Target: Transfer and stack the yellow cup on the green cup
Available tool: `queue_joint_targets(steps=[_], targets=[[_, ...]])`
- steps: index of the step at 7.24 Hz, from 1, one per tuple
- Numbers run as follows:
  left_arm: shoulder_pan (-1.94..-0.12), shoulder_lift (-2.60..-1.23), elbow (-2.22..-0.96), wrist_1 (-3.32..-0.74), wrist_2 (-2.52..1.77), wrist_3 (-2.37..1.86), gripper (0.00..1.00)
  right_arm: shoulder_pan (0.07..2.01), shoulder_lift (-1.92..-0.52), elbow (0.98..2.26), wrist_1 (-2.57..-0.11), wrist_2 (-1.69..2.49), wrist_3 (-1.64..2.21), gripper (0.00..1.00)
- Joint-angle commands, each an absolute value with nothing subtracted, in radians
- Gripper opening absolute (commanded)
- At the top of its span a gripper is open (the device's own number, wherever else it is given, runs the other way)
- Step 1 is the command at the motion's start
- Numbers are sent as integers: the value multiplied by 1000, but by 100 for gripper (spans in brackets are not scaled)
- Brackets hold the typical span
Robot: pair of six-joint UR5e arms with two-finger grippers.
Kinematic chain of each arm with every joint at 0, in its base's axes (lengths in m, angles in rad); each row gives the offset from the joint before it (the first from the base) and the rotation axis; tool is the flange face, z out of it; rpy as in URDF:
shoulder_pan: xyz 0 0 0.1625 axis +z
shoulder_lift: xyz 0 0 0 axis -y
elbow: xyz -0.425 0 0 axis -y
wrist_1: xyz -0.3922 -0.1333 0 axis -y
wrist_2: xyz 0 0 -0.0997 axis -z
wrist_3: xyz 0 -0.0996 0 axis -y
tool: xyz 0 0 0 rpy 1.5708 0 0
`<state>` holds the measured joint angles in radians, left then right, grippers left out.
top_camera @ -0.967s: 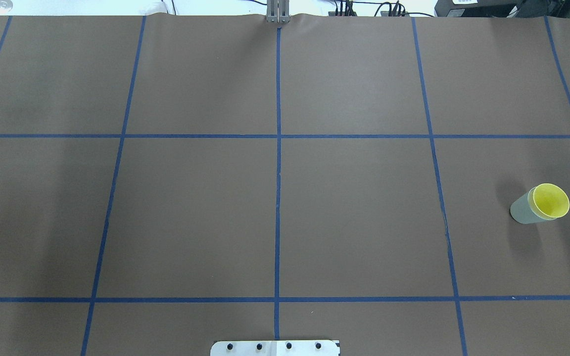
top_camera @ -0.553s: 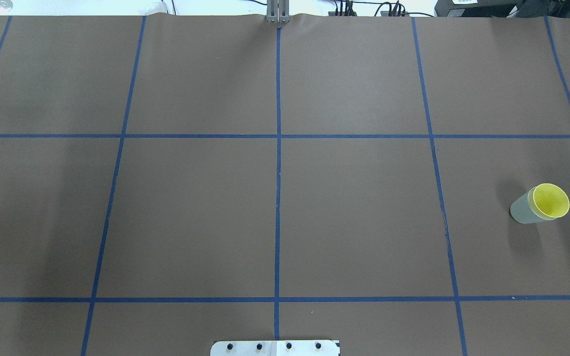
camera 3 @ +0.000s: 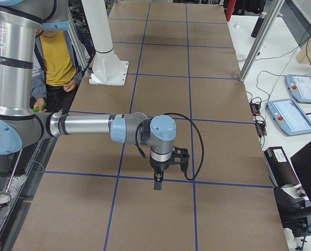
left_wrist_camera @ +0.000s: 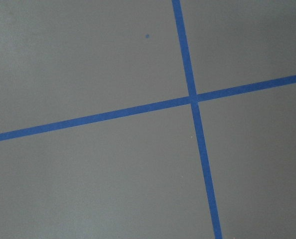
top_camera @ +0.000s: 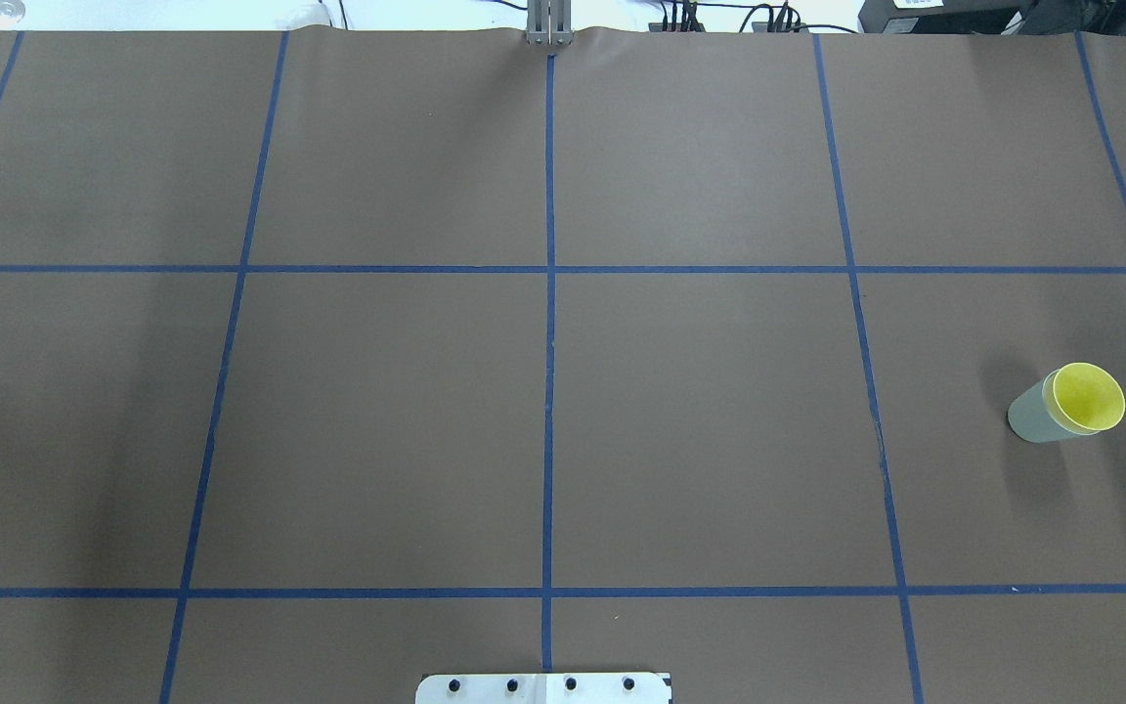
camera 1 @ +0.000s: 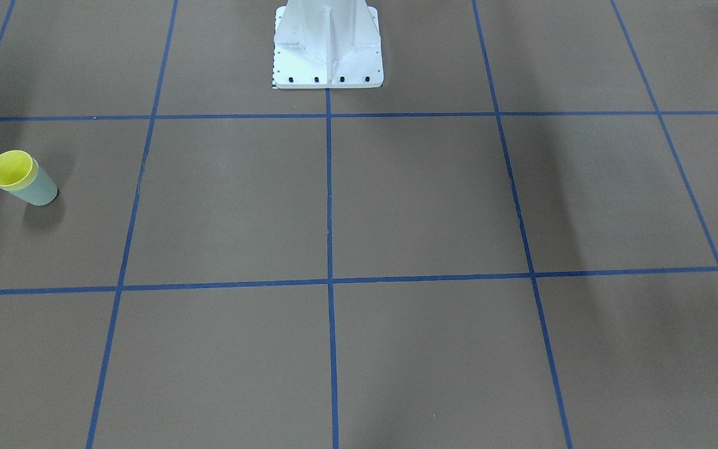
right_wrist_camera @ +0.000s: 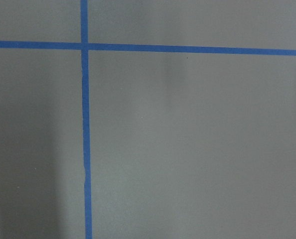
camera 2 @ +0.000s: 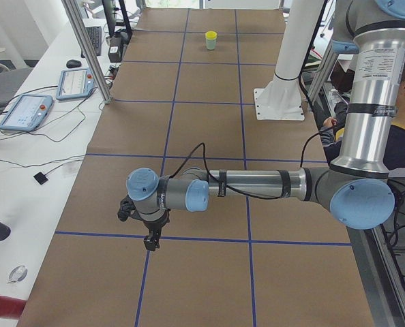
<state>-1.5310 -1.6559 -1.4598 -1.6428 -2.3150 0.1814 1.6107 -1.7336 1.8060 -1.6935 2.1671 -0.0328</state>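
The yellow cup (top_camera: 1089, 396) sits inside the green cup (top_camera: 1032, 418) — upright.

Silver-tubed arms (camera 2: 257, 184) with pale-blue joint caps (camera 2: 142, 182); black cables (camera 2: 202, 144); white bolted pedestal (camera 1: 327, 47).

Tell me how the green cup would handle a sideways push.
The pale mint-green tapered plastic cup stands upright on its narrow base, the bright yellow plastic cup nested inside; a push near the rim would probably tip it. Being tapered, it would likely roll in a curve.
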Motion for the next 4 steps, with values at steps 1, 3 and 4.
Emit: queue_joint_targets(steps=[1, 3, 4], targets=[[-1531, -1644, -1453, -1727, -2313, 181, 100, 1611, -1733, 1805, -1694, 2168, -32, 100], [-1531, -1643, -1448, -1732, -2313, 179, 100, 1611, -1733, 1805, -1694, 2168, -32, 100], [-1531, -1643, -1448, -1732, -2313, 179, 100, 1611, -1733, 1805, -1694, 2168, -32, 100]])
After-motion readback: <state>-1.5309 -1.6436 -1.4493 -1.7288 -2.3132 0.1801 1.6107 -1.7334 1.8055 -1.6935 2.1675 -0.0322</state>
